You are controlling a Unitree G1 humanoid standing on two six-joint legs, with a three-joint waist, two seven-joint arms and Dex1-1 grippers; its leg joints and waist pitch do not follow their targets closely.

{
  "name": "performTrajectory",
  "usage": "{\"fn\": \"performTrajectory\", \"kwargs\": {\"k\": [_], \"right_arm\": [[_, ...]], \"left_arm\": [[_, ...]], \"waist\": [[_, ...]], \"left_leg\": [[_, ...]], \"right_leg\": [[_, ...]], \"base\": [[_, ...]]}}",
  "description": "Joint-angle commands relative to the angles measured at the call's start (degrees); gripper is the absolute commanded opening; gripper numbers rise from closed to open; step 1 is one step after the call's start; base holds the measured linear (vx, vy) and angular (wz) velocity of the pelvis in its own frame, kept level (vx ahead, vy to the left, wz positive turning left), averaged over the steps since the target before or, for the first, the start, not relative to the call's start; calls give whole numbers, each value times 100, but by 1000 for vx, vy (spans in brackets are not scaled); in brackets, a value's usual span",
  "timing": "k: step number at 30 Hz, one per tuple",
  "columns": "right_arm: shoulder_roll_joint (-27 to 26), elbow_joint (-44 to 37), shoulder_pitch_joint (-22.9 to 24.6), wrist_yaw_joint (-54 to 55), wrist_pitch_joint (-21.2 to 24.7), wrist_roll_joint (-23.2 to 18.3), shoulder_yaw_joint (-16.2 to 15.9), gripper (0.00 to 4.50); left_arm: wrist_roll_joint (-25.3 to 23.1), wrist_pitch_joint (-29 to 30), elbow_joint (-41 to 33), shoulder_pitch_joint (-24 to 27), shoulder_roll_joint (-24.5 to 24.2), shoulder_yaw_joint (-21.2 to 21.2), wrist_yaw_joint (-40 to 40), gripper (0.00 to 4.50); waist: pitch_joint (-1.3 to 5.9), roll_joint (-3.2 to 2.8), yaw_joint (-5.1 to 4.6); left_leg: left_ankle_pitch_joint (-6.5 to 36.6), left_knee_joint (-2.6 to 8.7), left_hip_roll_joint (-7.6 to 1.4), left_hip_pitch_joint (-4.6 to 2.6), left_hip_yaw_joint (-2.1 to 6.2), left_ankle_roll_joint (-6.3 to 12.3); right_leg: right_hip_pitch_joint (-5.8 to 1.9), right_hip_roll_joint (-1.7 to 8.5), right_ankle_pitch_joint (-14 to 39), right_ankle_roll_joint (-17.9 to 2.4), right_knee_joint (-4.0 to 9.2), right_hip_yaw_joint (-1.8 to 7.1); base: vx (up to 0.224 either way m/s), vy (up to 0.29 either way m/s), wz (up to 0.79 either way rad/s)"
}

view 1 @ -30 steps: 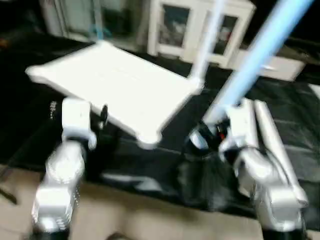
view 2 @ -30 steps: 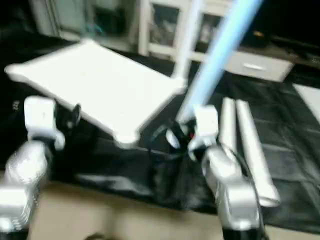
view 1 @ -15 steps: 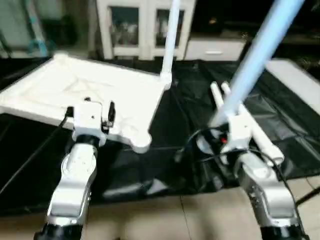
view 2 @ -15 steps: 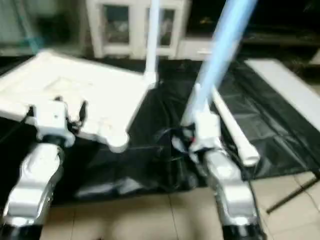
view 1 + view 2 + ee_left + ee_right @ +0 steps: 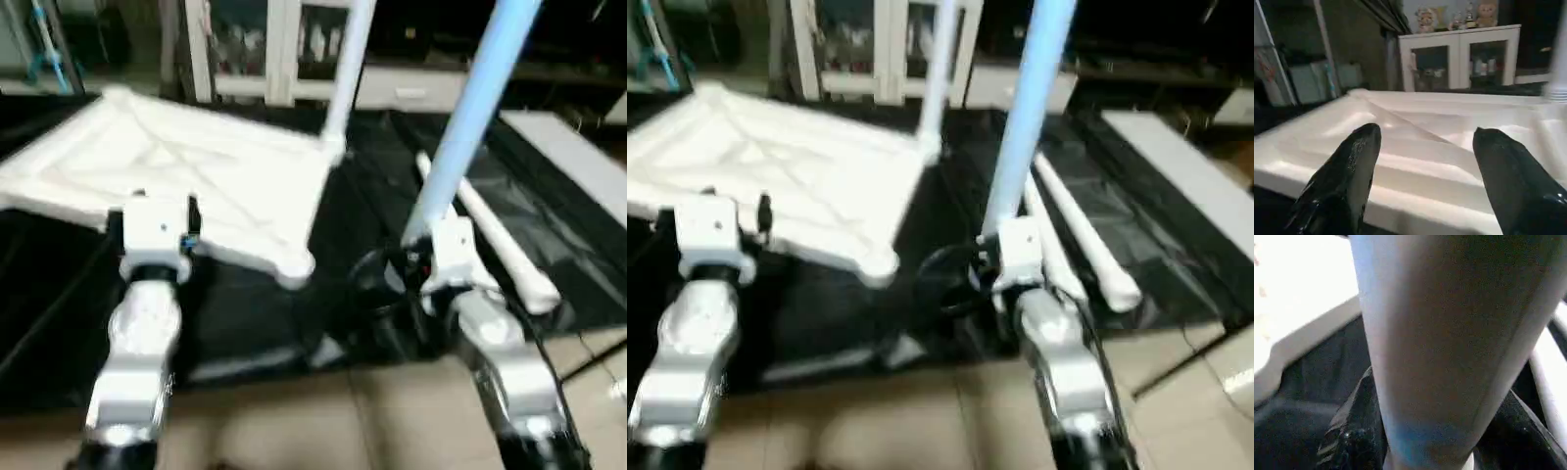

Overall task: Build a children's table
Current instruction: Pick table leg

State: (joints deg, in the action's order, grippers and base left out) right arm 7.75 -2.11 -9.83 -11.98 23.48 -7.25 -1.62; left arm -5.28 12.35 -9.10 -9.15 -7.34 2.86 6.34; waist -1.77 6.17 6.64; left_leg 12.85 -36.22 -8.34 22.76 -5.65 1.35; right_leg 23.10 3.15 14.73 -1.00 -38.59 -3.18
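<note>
In the left eye view, your right gripper (image 5: pixel 416 257) sits right of centre, clamped on a table leg (image 5: pixel 472 110) that rises steeply to the top edge of the frame. Your left gripper (image 5: pixel 154 208) is at centre left with its fingers apart, holding nothing, right at the near edge of the upturned table top (image 5: pixel 186 176). That top fills the upper left, ribbed side up, resting on the black-draped worktable (image 5: pixel 372 211). One fitted leg (image 5: pixel 345 69) stands upright in its far right corner socket. Two loose legs (image 5: pixel 495 235) lie side by side on the black cloth at the right, just behind your right wrist. A flat white board (image 5: pixel 573 162) lies at the far right edge. Both silver forearms reach up from the bottom of the frame.

In the left wrist view, your two black fingers (image 5: pixel 1347 181) stand well apart with the ribbed white underside (image 5: pixel 1440 147) between and beyond them; you cannot tell whether they touch its edge. A white cabinet (image 5: pixel 1464 58) stands at the top.

In the right wrist view, the gripped leg (image 5: pixel 1449 342) runs up the middle, black fingers (image 5: pixel 1354 431) pressed on both sides of it.
</note>
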Motion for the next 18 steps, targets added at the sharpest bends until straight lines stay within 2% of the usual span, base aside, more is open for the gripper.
{"fn": "performTrajectory", "kwargs": {"k": [1, 2, 3, 4, 5, 6, 7, 8, 9, 10, 11, 12, 13, 14, 15, 16, 17, 18], "right_arm": [[-32, -211, -72, -126, -193, -148, 40, 186], [-22, -208, -77, -155, -272, -136, 18, 186], [-17, -204, -74, -174, -330, -125, -1, 186], [-24, -210, -73, -175, -365, -128, -1, 186], [-29, -216, -78, -199, -384, -142, 8, 186], [-26, -217, -79, -205, -392, -140, 6, 186], [-11, -236, -86, -247, -436, -147, 12, 186], [2, -269, -92, -289, -472, -177, 35, 186], [3, -272, -94, -290, -472, -180, 40, 186], [11, -301, -104, -293, -472, -211, 93, 186], [18, -317, -118, -277, -510, -280, 218, 186], [20, -320, -121, -273, -520, -297, 250, 186], [51, -318, -132, -241, -554, -281, 299, 186], [55, -330, -137, -195, -521, -323, 388, 186], [54, -335, -138, -184, -507, -336, 410, 186], [55, -352, -117, -149, -501, -340, 446, 186], [56, -354, -112, -143, -503, -337, 448, 186], [55, -379, -46, -118, -519, -327, 470, 186]], "left_arm": [[78, -143, -45, 2, -81, 24, -101, 341], [2, -172, -54, -7, -101, -16, -107, 341], [-52, -195, -61, -7, -115, -41, -107, 341], [-97, -199, -69, -16, -128, -65, -109, 341], [-79, -236, -80, -34, -132, -96, -160, 341], [-76, -241, -80, -38, -133, -102, -166, 341], [-44, -272, -63, -72, -129, -140, -240, 341], [0, -292, -28, -112, -112, -174, -337, 341], [-2, -295, -24, -115, -112, -180, -342, 341], [-15, -319, 19, -135, -117, -237, -390, 341], [60, -415, 102, -139, -74, -296, -452, 341], [80, -440, 124, -139, -63, -311, -468, 341], [85, -526, 211, -158, -35, -348, -469, 341], [111, -566, 309, -178, 27, -391, -472, 341], [117, -569, 330, -184, 42, -401, -472, 341], [92, -588, 378, -192, 95, -438, -433, 341], [85, -593, 385, -192, 102, -444, -425, 341], [12, -605, 433, -196, 172, -509, -369, 341]], "waist": [[225, -148, 186], [231, -153, 126], [194, -232, 69], [104, -330, 56], [83, -329, 10], [18, -404, 29], [-14, -478, 62], [-44, -493, 90], [-28, -495, 163], [-101, -334, 154], [-217, -243, 27], [-283, -248, 103], [-169, -480, 248], [-209, -435, 135], [68, -560, 34], [126, -566, -47], [128, -560, -73], [126, -522, -119]], "left_leg": [[246, 435, -89, 150, 184, -64], [381, 445, -126, 196, 251, -15], [990, 508, -159, 199, 299, -116], [2076, 597, -213, 61, 346, -376], [2461, 634, -217, 113, 390, -470], [3239, 704, -239, 31, 404, -629], [3693, 807, -221, 108, 350, -694], [3907, 906, -190, 151, 266, -717], [3935, 958, -115, 92, 97, -720], [3426, 411, -136, -210, 6, -681], [1927, -503, -239, -1126, -124, -465], [1373, -434, -258, -737, -65, -303], [2104, 229, -546, -922, -46, -569], [3102, 643, -675, -1025, 93, -643], [3888, 1000, -1018, -1450, 487, -789], [3481, 1004, -978, -1424, 558, -406], [3123, 963, -915, -1400, 546, -92], [2693, 953, -814, -1342, 421, 446]], "right_leg": [[-529, 869, 1195, 297, 862, -72], [-593, 938, 1338, 294, 886, -162], [-707, 934, 2171, 147, 978, -406], [-699, 875, 3084, -64, 1066, -560], [-777, 841, 3366, -103, 1052, -616], [-831, 776, 3783, -282, 1049, -673], [-984, 643, 3937, -428, 891, -665], [-1034, 533, 3965, -499, 745, -665], [-1068, 396, 3707, -653, 539, -597], [-785, 886, 4789, -654, 1134, -485], [-230, 1267, 5698, -954, 1770, -210], [-696, 1251, 5525, -1103, 1633, -190], [-887, 867, 4368, -876, 1344, -273], [-678, 425, 3540, -718, 936, -434], [-407, 203, 1480, -436, 97, -307], [-187, 172, 595, -62, -162, -263], [-64, 176, 430, 57, -233, -251], [75, 185, 27, 96, -257, -247]], "base": [[-77, -119, -2], [-77, -119, -2], [-77, -44, 33], [-59, -11, 45], [-59, -11, 45], [-30, -9, 59], [-15, 2, 73], [-15, 2, 73], [6, 3, 84], [51, -24, 96], [51, -24, 96], [46, 8, 65], [59, 83, 29], [59, 83, 29], [125, 83, 25], [139, 83, 2], [139, 83, 2], [138, 81, -13]]}}
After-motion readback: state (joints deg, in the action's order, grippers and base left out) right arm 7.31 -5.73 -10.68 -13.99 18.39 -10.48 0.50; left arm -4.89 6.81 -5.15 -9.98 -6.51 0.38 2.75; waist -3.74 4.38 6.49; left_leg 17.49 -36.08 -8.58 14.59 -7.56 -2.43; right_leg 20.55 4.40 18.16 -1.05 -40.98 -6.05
